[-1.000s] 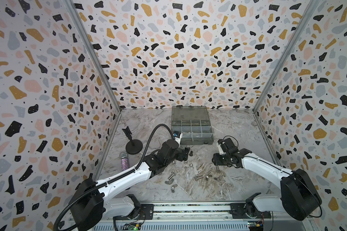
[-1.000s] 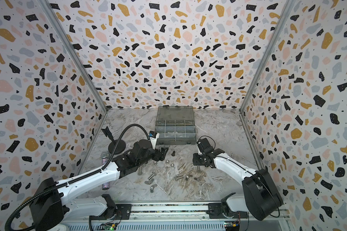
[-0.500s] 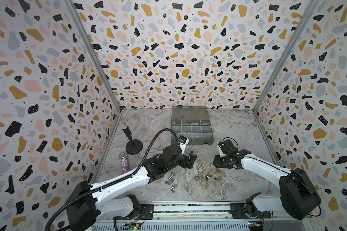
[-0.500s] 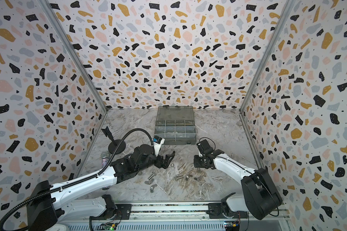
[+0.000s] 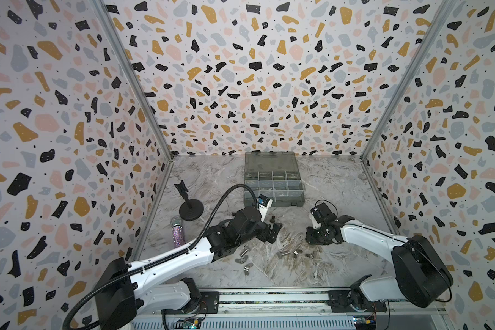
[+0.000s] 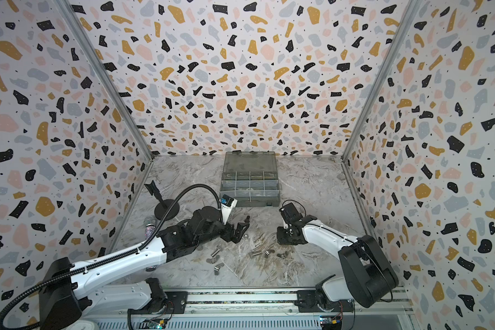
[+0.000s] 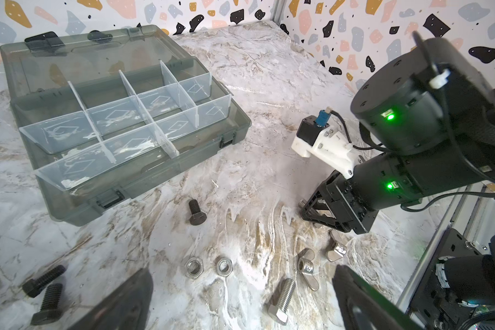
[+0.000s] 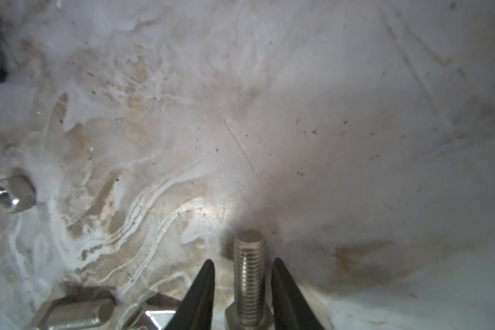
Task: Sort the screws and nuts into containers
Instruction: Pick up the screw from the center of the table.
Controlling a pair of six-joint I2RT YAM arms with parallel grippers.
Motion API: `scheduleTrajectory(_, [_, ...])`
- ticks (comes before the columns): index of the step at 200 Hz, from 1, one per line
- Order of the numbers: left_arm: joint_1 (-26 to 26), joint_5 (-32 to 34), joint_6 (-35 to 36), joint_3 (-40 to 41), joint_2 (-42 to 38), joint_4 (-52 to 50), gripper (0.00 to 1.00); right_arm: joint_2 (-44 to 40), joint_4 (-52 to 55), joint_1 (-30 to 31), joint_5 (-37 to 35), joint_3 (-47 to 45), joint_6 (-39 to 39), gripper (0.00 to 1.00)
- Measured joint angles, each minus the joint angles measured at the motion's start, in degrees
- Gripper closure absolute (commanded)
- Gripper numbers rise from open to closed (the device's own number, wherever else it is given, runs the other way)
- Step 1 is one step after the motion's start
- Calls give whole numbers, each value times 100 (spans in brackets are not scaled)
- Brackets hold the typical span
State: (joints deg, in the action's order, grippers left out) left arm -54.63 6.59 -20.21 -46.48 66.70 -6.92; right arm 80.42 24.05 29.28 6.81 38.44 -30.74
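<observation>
A silver hex bolt (image 8: 249, 274) lies flat on the marble table (image 8: 355, 143) exactly between the fingers (image 8: 203, 294) of the right gripper (image 8: 244, 260), its long axis parallel to them, head toward the wrist. The fingers stand a little apart, a thin gap on each side of the thread, nothing clamped yet. The left gripper (image 7: 242, 271) hangs wide open near two hex nuts (image 7: 193, 267), farther from this bolt

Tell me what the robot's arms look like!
The left arm and right arm are smooth white tubes with chunky black round joints. Their fingers are black and pointed. A ribbed black cable runs along the left one; green lights glow on the right.
</observation>
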Motion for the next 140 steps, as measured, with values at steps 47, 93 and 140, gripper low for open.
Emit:
scheduleTrajectory(47, [-35, 44, 7, -11, 44, -129, 0, 66, -92, 0, -9, 22, 20, 84])
scheduleTrajectory(93, [-39, 179, 4, -28, 57, -260, 0, 195, 11, 0, -35, 186, 39, 90])
scheduleTrajectory(140, [-42, 417, -46, -68, 149, -345, 0, 409, 221, 0, -125, 702, 90, 93])
